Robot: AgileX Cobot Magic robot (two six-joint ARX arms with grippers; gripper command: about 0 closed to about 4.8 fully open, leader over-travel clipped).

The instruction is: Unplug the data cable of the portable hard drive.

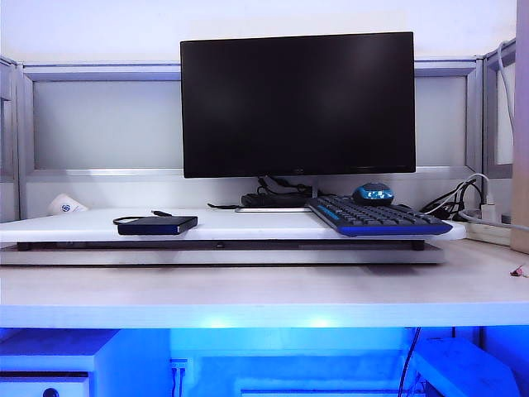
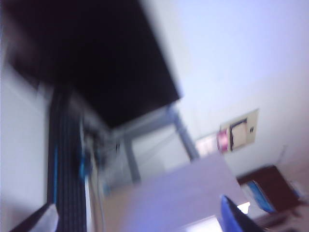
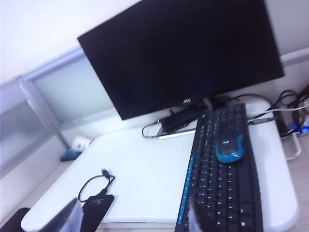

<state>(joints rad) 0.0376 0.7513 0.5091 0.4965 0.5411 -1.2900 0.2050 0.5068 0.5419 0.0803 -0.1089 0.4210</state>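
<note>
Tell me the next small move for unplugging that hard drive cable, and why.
Probably bring the left gripper down toward the hard drive: its cable looks plugged in, neither arm shows in the exterior view, and the right gripper hangs open above the drive and keyboard.

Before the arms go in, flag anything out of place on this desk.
A blue mouse sits on top of the keyboard, on its keys, not on the desk. The keyboard lies askew, its right end overhanging the white riser. Nothing looks spilled or damaged.
</note>
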